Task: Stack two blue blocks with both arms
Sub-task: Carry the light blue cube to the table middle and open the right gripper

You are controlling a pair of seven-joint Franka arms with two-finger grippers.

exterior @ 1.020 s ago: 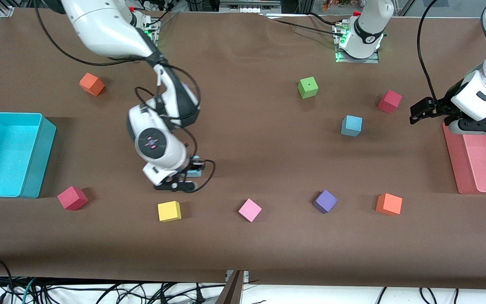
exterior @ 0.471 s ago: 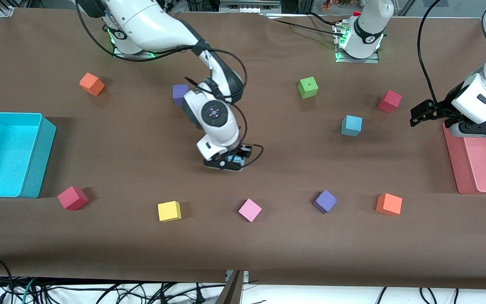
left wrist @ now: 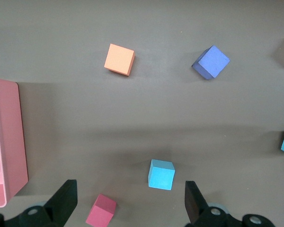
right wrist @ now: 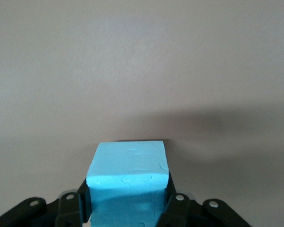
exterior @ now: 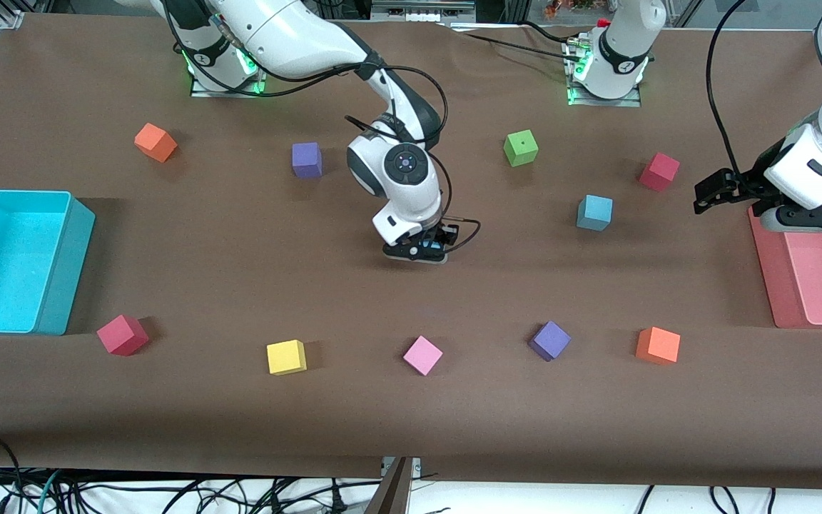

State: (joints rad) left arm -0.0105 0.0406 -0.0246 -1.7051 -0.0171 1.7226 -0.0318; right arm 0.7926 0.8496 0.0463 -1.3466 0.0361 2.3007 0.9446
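Observation:
My right gripper [exterior: 431, 250] is shut on one sky-blue block [right wrist: 128, 182] and holds it just above the bare middle of the table. That block barely shows between the fingers in the front view [exterior: 434, 249]. The other blue block [exterior: 594, 212] sits on the table toward the left arm's end, beside a red cube [exterior: 659, 171]. It also shows in the left wrist view [left wrist: 161, 174]. My left gripper [exterior: 712, 191] is open and empty. It hangs in the air next to the pink tray [exterior: 768, 271], apart from that block.
A large cyan bin [exterior: 61, 260] stands at the right arm's end. Loose cubes lie around: orange [exterior: 155, 141], purple [exterior: 307, 159], green [exterior: 521, 148], red [exterior: 123, 334], yellow [exterior: 286, 356], pink [exterior: 422, 355], purple [exterior: 549, 340], orange [exterior: 658, 345].
My right gripper has carried the blue block toward the left arm's end, from near the yellow cube to the table's middle. A purple cube came into sight. The left arm stayed put.

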